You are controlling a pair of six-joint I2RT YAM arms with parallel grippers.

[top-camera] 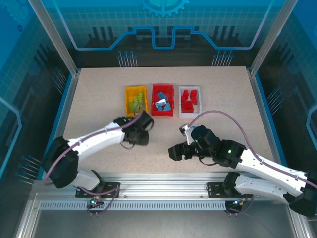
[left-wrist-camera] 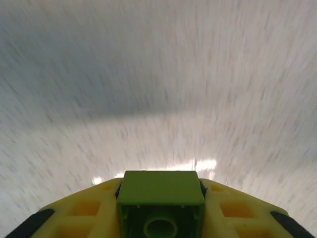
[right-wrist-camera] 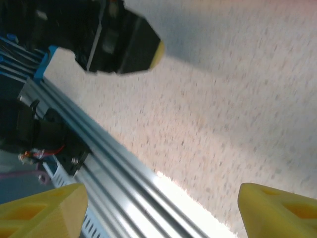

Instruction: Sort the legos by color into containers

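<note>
Lime-green lego [left-wrist-camera: 161, 198] is pinched between the yellow fingers [left-wrist-camera: 81, 213] of the left tool [top-camera: 144, 122]. The left wrist view shows this grip; from above, the tool's body covers it. The top view places that tool just beside the near end of the yellow-orange bin [top-camera: 127, 101], which holds green legos [top-camera: 136, 101]. The red bin [top-camera: 163, 87] holds blue legos [top-camera: 163, 105] and the white bin [top-camera: 190, 88] holds red legos [top-camera: 188, 101]; the three stand in a row toward the tabletop's [top-camera: 99, 89] far edge. The right tool [top-camera: 177, 151] hangs toward the near edge, its fingers [right-wrist-camera: 44, 208] spread with nothing between. In the left wrist view the tabletop is blurred and the brick's near end is cut off.
</note>
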